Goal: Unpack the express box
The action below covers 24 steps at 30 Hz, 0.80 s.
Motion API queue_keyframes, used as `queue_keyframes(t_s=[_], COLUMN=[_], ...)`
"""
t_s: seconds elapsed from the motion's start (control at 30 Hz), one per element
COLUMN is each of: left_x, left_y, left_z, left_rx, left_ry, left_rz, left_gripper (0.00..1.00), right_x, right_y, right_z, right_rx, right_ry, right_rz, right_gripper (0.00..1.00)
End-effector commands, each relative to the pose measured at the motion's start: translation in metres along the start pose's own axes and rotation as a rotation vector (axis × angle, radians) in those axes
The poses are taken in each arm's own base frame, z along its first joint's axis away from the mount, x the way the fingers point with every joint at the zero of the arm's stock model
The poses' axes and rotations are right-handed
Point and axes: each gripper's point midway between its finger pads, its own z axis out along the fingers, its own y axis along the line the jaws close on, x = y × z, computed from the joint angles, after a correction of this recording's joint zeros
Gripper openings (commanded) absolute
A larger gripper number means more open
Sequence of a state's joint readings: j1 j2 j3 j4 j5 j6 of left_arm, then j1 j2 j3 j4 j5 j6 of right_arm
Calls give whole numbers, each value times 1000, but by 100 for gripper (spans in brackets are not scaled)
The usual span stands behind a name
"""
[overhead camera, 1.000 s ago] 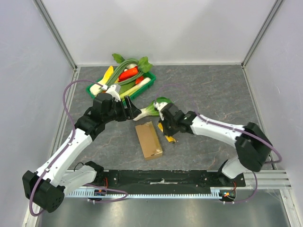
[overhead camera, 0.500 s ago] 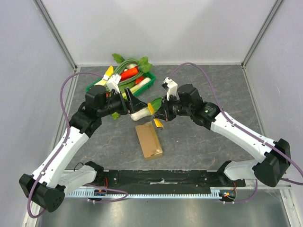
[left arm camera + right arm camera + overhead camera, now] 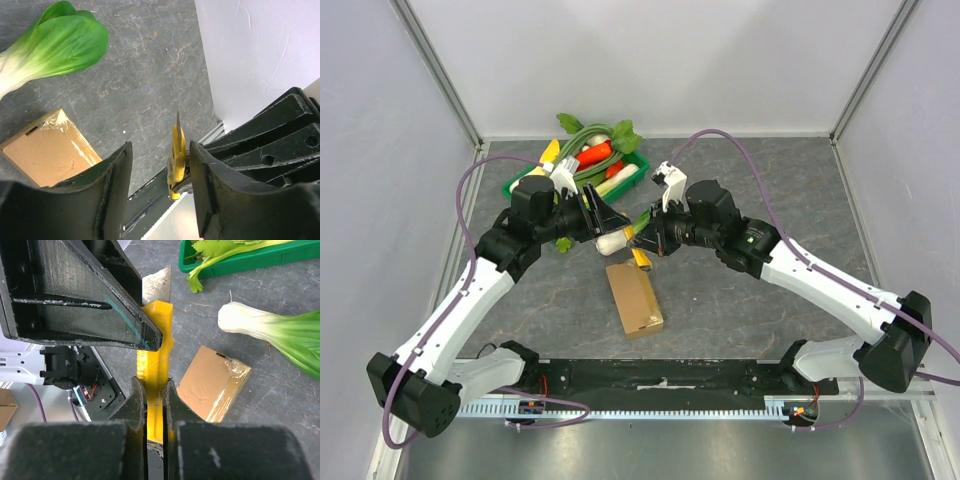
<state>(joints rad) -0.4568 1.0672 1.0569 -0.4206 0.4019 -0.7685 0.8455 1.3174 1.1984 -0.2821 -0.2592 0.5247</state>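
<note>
The express box (image 3: 634,297) is seen lying flat on the grey counter (image 3: 770,190), near the middle of the near edge, with its long side running toward the far edge and a little askew. Its flaps are closed, and clear tape is visible across one end. Both arms are raised above the counter beyond the far end of the box, their grippers turned toward each other. The right gripper (image 3: 155,385) is clamped tight on the body of a yellow utility knife (image 3: 156,365), whose steel blade (image 3: 157,285) is extended past the fingers. The left gripper (image 3: 608,222) is closing, with its fingers (image 3: 112,195) about half open and nothing gripped; the knife is seen just beside one of them, but whether they touch cannot be told. A bok choy (image 3: 612,238) lies on the counter below the two grippers, just beyond the far end of the box and apart from it. A green tray (image 3: 515,182) filled with vegetables is placed toward the far left corner, with some leaves hanging over its rim.
</note>
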Motion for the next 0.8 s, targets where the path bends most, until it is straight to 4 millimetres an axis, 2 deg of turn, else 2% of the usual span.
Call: queue_keyframes(t_s=[0.0,0.17,0.27,0.4,0.43,0.5,0.53,0.57,0.6,0.63,0.67,0.73,0.77], left_x=[-6,-1,1,-1,-1,-6,-3,-11,-11,-16,-14,-19,-18], left_y=[-10,-7,-3,3,7,8,23,22,28,35,40,43,44], left_z=[2,6,9,11,10,8,5,1,-1,-3,-7,-10,-12], left_rx=[29,25,10,-34,-61,-101,-189,-221,-264,-313,-348,-379,-394], left_ry=[-15,15,22,29,30,14,19,-6,-11,-38,-38,-66,-66], left_rz=[-49,-60,-66,-70,-79,-98,-125,-141,-153,-159,-182,-196,-212], left_gripper=[52,43,35,2,2,2,2,2,2,2,2,2,2], right_x=[-28,-24,-25,-30,-30,-34,-35,-32,-37,-43,-39,-41,-37], right_y=[11,7,9,10,9,7,5,5,8,0,6,4,11], right_z=[4,15,19,20,19,15,12,11,4,-1,-2,-4,-2], right_rx=[-8,25,25,33,36,59,73,92,111,187,199,263,263], right_ry=[-84,-76,-77,-88,-88,-109,-116,-122,-149,-186,-187,-209,-203], right_rz=[-16,-27,-36,-48,-54,-66,-94,-116,-143,-178,-239,-288,-330], right_gripper=[0,0,0,0,0,21,32,53,60,66,73,77,77])
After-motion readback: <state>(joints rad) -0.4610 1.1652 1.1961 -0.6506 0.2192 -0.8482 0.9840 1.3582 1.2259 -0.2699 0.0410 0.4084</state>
